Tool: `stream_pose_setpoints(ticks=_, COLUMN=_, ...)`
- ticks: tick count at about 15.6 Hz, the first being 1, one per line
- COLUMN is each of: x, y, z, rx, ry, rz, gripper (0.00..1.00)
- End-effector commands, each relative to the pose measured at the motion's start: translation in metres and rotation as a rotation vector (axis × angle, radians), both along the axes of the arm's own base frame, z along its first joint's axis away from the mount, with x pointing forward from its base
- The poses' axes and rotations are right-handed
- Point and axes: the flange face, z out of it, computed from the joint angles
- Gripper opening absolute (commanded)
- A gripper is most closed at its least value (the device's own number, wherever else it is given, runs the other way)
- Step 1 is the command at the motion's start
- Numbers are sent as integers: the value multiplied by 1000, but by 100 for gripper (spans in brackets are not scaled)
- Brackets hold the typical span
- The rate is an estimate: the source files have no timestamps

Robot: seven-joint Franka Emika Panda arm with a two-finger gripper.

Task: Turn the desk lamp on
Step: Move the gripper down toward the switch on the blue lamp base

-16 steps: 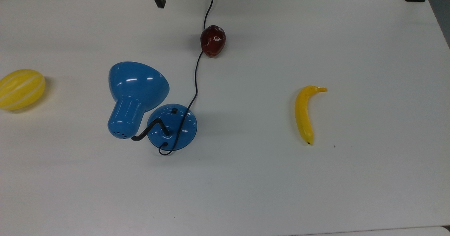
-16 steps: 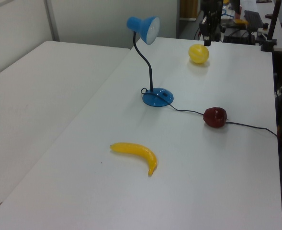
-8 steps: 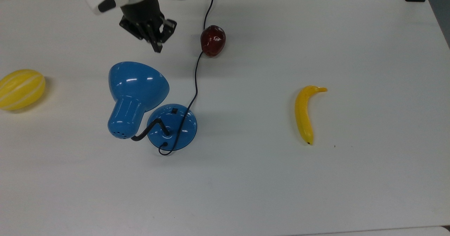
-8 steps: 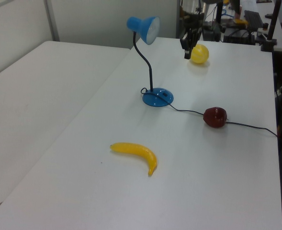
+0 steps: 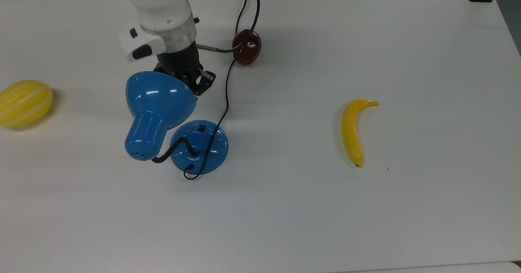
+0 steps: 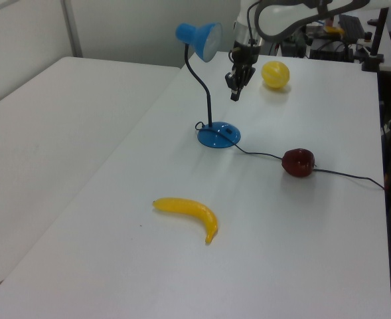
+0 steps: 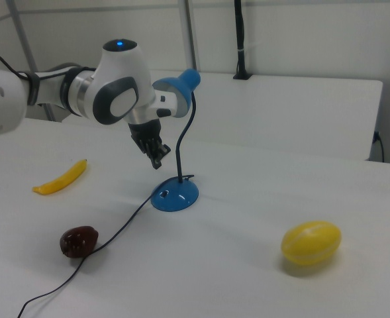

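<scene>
Glossy blue enamel covers the desk lamp [image 5: 163, 114], which stands left of centre on the white table [image 5: 407, 224] in the top view. The dome base looks weighty and steady, the bent neck springy, the shade slick; no grasp is judged necessary, only a press on the small black switch [image 5: 201, 127] on the base. The gripper [image 6: 235, 95] hangs above the base beside the shade; whether its fingers are parted cannot be told. Across the top view, a yellow melon [image 5: 24, 103], a dark red fruit [image 5: 246, 47] and a banana [image 5: 353, 130] are spread well apart.
</scene>
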Motion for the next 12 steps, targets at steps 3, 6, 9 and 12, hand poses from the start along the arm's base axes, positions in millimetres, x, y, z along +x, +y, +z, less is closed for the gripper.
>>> stream_pose_setpoints(ticks=3, x=20, y=9, z=-31, rx=-26, ry=-55, rz=-18, gripper=0)
stream_pose_setpoints(ticks=6, x=17, y=8, z=-49, rx=-87, ry=-23, rz=22, gripper=0)
stream_pose_setpoints(ticks=9, x=18, y=15, z=-61, rx=-92, ry=-8, rz=36, gripper=0)
stream_pose_setpoints(ticks=12, x=18, y=18, z=-68, rx=-94, ry=4, rz=41, gripper=0)
